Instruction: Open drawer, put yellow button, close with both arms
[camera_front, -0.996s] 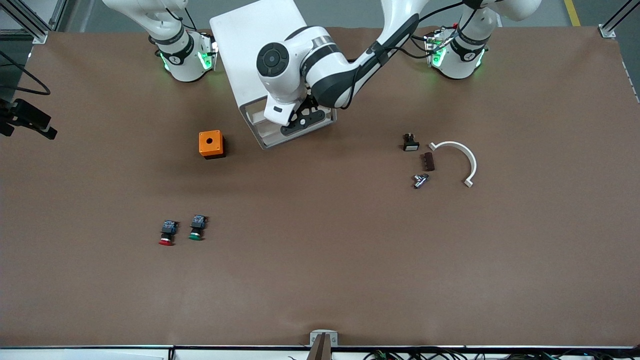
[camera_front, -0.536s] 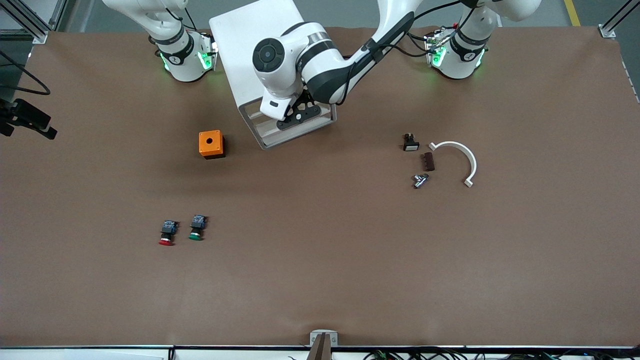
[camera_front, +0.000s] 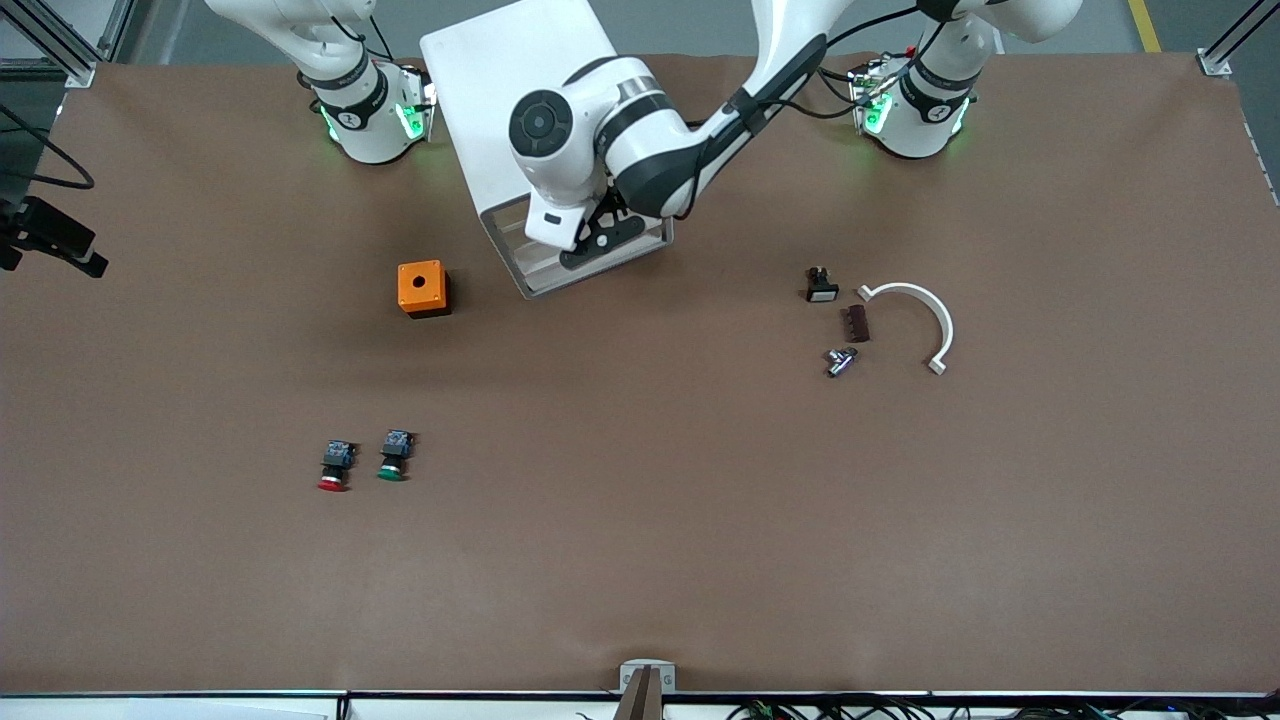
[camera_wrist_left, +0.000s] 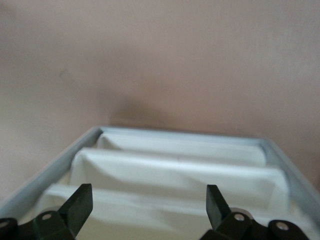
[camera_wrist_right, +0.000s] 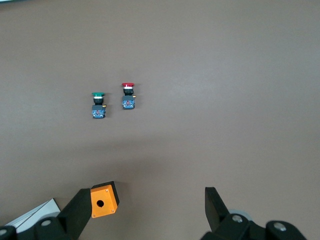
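Observation:
The white cabinet (camera_front: 500, 90) stands between the arm bases, its cream drawer fronts (camera_front: 545, 268) facing the front camera. The left arm reaches across, and my left gripper (camera_front: 598, 238) hangs open and empty over the cabinet's front. In the left wrist view (camera_wrist_left: 148, 207) its fingers straddle the stacked drawer fronts (camera_wrist_left: 175, 172) without holding anything. I cannot tell whether the top drawer is pulled out. The yellow button is out of view. My right gripper (camera_wrist_right: 146, 200) is open and empty, high over the table, and shows at the left edge of the front view.
An orange box with a hole (camera_front: 422, 288) sits beside the cabinet toward the right arm's end. Red-capped (camera_front: 334, 467) and green-capped (camera_front: 394, 455) buttons lie nearer the front camera. Toward the left arm's end lie a small black part (camera_front: 821, 285), a brown block (camera_front: 856, 323), a metal fitting (camera_front: 840, 360) and a white curved piece (camera_front: 930, 320).
The left hand shifted a little in over the cabinet's front, then eased slightly back. Its fingers stay open. Nothing on the table moved.

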